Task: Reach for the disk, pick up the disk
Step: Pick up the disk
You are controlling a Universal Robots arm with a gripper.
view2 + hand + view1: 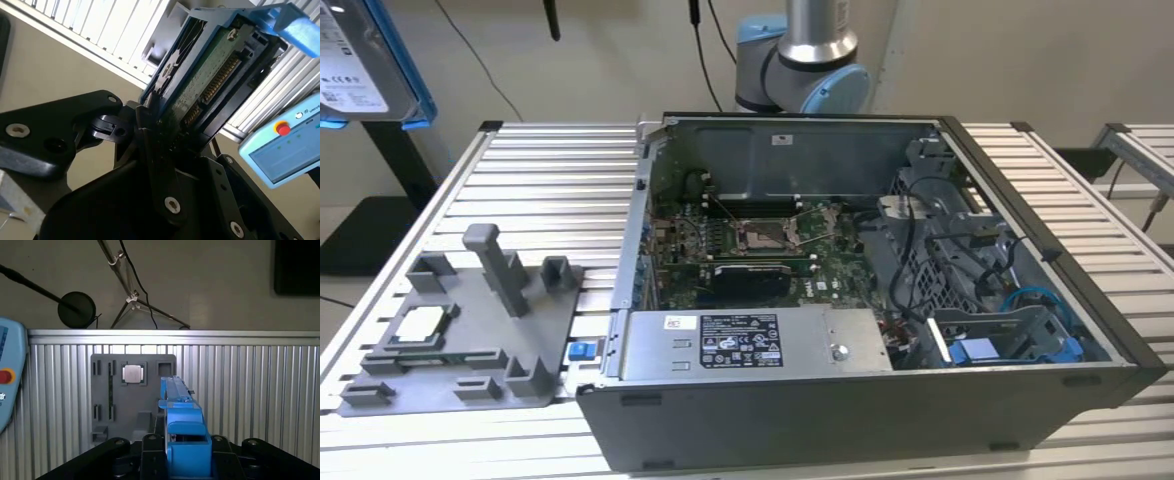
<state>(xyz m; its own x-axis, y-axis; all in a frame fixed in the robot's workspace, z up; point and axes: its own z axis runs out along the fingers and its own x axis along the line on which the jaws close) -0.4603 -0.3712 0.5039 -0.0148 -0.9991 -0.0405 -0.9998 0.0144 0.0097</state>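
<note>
At the exterior view's left edge, disk [358, 62]: held aloft above the table [547, 170].
Grey fixture plate [454, 345]: laid on the table.
Computer case [854, 420]: open-topped, right of the plate.
Gripper [152, 122]: clamped onto the disk, second wrist view.

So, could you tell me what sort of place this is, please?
Probably a robotics lab bench for computer assembly: an open computer case on a slatted aluminium table, a grey fixture plate beside it, and the robot's hand holding the disk.

Open air around the held disk [182, 440], posted grey fixture [147, 400] below
</note>
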